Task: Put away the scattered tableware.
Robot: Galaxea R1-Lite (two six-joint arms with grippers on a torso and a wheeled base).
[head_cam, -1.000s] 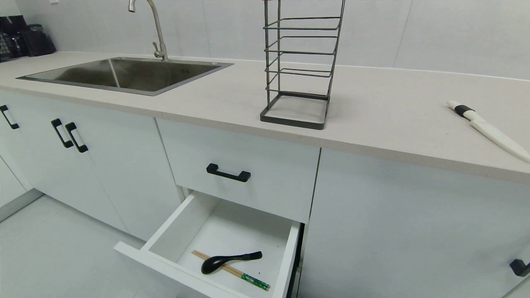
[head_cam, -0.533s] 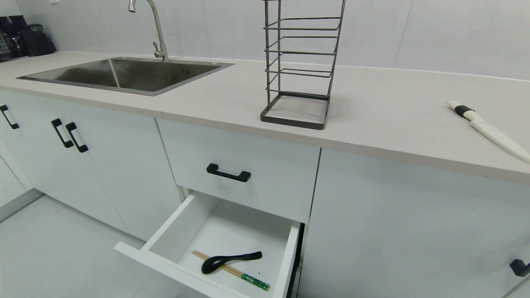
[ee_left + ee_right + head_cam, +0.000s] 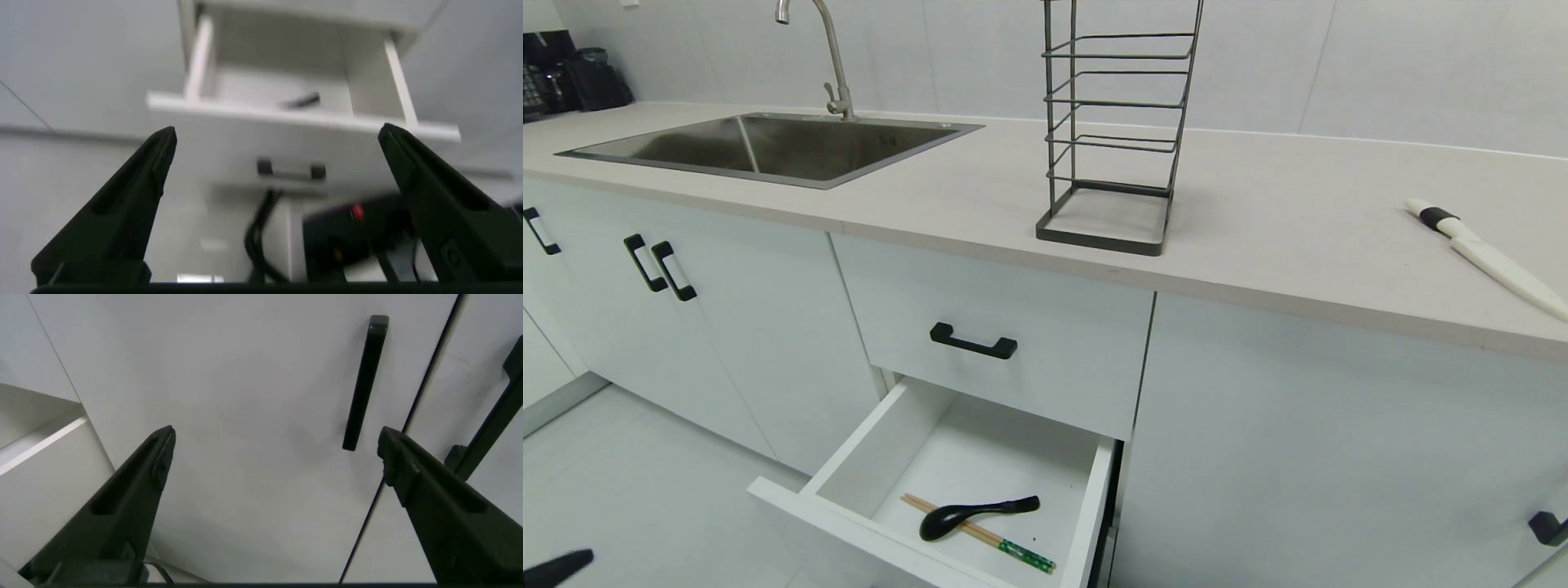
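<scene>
Left pincer (image 3: 278, 139) (wide apart) just edged into head view at 8 o'clock; right pincer (image 3: 278, 441) apart too. We judge the knife (image 3: 1486, 257), 3 o'clock on surface (image 3: 1258, 204), goes next into drawer (image 3: 862, 445).

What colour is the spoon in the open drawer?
Black. The glossy black spoon shows best in the head view.
</scene>
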